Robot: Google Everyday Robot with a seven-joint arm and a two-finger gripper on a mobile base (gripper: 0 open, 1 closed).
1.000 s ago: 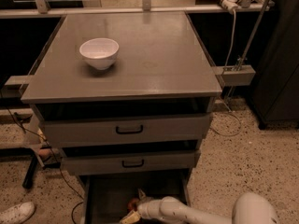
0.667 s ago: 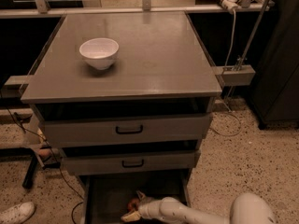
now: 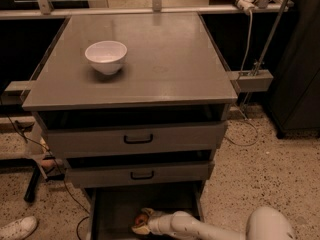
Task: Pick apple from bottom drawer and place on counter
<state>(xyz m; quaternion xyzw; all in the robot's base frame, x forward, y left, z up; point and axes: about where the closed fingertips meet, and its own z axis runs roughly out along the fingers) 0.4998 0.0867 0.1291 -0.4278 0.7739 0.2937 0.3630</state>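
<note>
apple [image 3: 142,218] between the closing fingers [image 3: 140,229], inside the open bottom drawer [image 3: 115,209]

Counter [image 3: 165,59]: grey, flat, slightly glossy. White bowl [image 3: 106,56] upright near left edge, midway front to back. Bottom drawer [image 3: 112,209] open below: apple [image 3: 142,217] at mid-width of grey floor, gripper [image 3: 141,227] right at the apple.

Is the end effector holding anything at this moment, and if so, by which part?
Cannot be told. The end effector is down in the bottom drawer, right at the apple, but a hold is not visible.
</note>
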